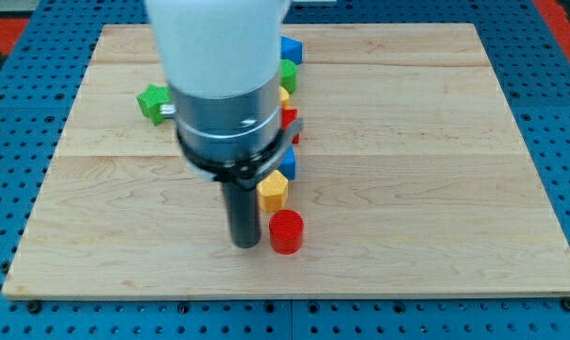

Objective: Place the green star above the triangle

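Observation:
The green star [154, 101] lies on the wooden board [436, 189] at the view's upper left, partly behind the arm. My tip [244, 245] stands on the board near the bottom middle, just left of a red cylinder [287, 231]. A blue block [292, 48], possibly the triangle, peeks out at the top, right of the arm body; its shape is mostly hidden. The tip is far below and right of the green star.
A yellow hexagonal block [273, 191] sits just above the red cylinder. A column of partly hidden blocks runs up the arm's right edge: a blue one [288, 161], red [290, 119], yellow [284, 94], green [288, 74]. The large white and grey arm body [224, 85] hides the upper middle.

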Motion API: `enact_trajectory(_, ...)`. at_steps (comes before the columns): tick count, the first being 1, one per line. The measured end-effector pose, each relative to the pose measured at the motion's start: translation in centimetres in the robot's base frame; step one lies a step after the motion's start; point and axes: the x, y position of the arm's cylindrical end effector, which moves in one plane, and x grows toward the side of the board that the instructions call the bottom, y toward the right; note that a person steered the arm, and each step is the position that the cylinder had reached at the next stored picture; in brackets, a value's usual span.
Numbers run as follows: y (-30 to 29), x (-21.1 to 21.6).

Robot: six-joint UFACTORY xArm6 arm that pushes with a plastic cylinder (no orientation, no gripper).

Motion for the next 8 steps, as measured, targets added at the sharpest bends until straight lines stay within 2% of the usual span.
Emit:
enact_trajectory(1, -4.2, 0.4)
enact_trajectory(2, -9.7, -7.1)
enact_trajectory(3, -9.5, -13.5)
enact_trajectory(4, -12.7, -16.4)
enact_trajectory(5, -10.5, -19.3)
enact_trajectory(6, -3.9, -23.3)
enact_trajectory(7, -4.3, -24.5)
enact_trajectory(8, -10.0, -21.6)
